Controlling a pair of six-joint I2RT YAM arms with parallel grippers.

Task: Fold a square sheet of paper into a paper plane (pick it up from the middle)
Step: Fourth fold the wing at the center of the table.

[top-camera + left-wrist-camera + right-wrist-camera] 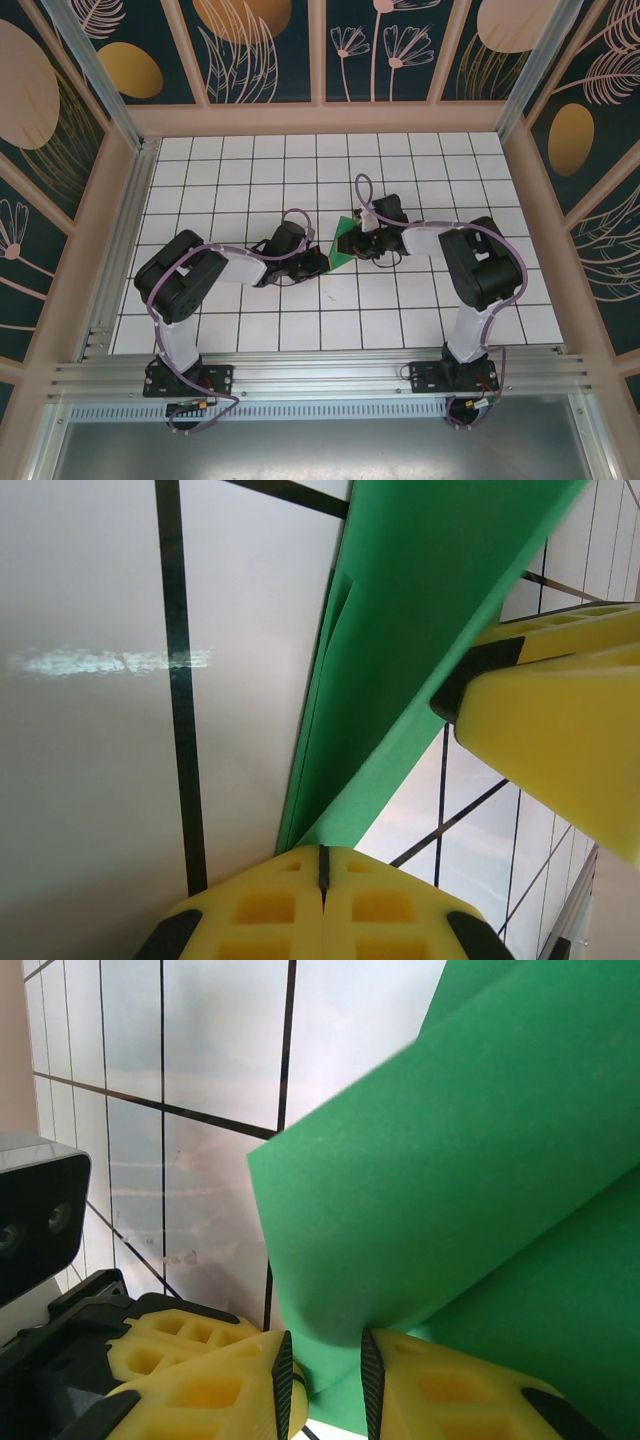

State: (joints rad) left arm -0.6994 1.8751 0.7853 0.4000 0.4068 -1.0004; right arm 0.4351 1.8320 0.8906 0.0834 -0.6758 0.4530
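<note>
- Your left jaws are shut on the low corner of the part-folded square sheet of paper (420, 630), at the middle of the table (250, 170).
- Your right jaws stand narrowly apart around a soft, uncreased fold; whether they pinch it cannot be told.
- Step: likely setting a crease. Next, close firmly without tearing.
- Open tiles lie all round; the walls (80, 250) are well apart.

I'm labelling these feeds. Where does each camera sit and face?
Top external: overhead behind the bases, looking down on the tiled table; left arm and right arm show.
Left wrist: looks along the left end effector, shut on the green paper.
Right wrist: looks along the right end effector, its fingers either side of the paper.
Shared: both wrist views show the paper.
</note>
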